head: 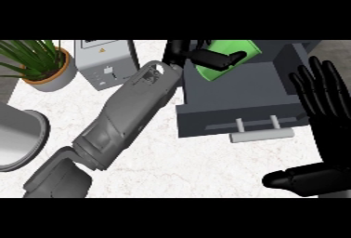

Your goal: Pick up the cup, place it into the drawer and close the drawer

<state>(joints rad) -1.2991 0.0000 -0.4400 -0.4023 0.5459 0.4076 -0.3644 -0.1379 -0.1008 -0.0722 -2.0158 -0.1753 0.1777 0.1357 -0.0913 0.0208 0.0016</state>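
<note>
A green cup (231, 55) hangs tilted over the back of the open grey drawer (237, 100). My left hand (205, 56) is shut on it, with black fingers curled across its side and hiding part of it. The left forearm (126, 116) stretches from the lower left up to the drawer's left corner. The drawer's pale bar handle (262, 135) faces me at its front. At the right edge my right hand (322, 100) is open, fingers up, beside the drawer's right side and touching nothing.
A potted plant (42, 65) stands at the back left, with a grey box-shaped appliance (106, 62) next to it. A round grey cylinder (17, 137) sits at the left edge. White marble counter (198, 162) lies in front of the drawer.
</note>
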